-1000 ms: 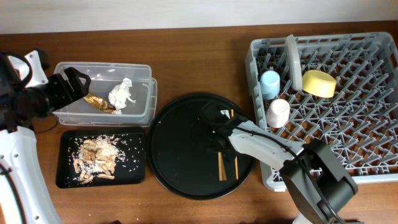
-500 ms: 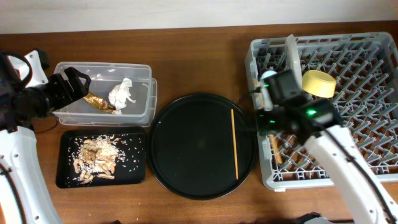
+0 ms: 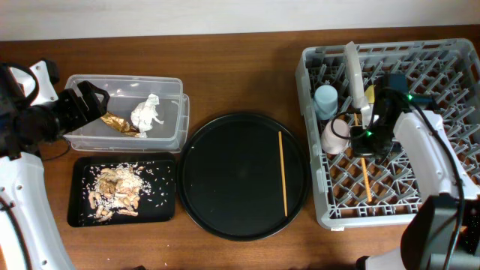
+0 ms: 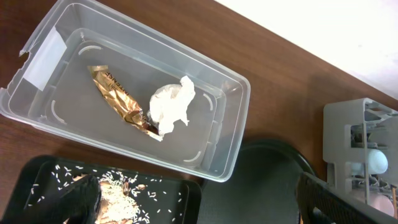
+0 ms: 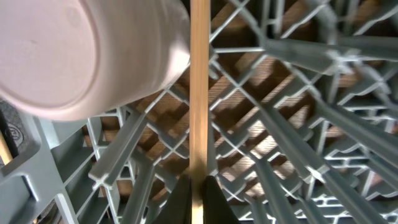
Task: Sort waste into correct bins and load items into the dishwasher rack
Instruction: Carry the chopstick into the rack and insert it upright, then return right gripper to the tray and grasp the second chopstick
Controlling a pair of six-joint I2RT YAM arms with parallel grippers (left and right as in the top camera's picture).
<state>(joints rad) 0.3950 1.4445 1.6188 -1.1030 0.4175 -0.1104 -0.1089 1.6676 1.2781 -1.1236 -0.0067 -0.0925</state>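
My right gripper (image 3: 364, 146) is low inside the grey dishwasher rack (image 3: 459, 196), shut on a wooden chopstick (image 3: 366, 184) that slants down among the pegs. The right wrist view shows the fingers (image 5: 199, 190) pinching this chopstick (image 5: 199, 93) beside the pink cup (image 5: 81, 50). A second chopstick (image 3: 283, 172) lies on the round black tray (image 3: 225, 176). The pink cup (image 3: 335, 136), blue cup (image 3: 325, 100) and upright pale plate (image 3: 352, 71) stand in the rack. The yellow bowl (image 3: 370, 97) is mostly hidden by my arm. My left gripper (image 3: 90, 101) is open above the clear tub (image 3: 172, 127).
The clear tub (image 4: 230, 118) holds the white tissue (image 4: 171, 106) and the golden foil wrapper (image 4: 118, 99). The flat black tray (image 3: 161, 206) in front of it holds food scraps (image 3: 116, 191) and scattered rice. The rack fills the table's right side.
My right arm lifted one chopstick off the round black tray and carried it right into the rack, past the pink cup. The other chopstick stays on the tray. The left arm has not moved.
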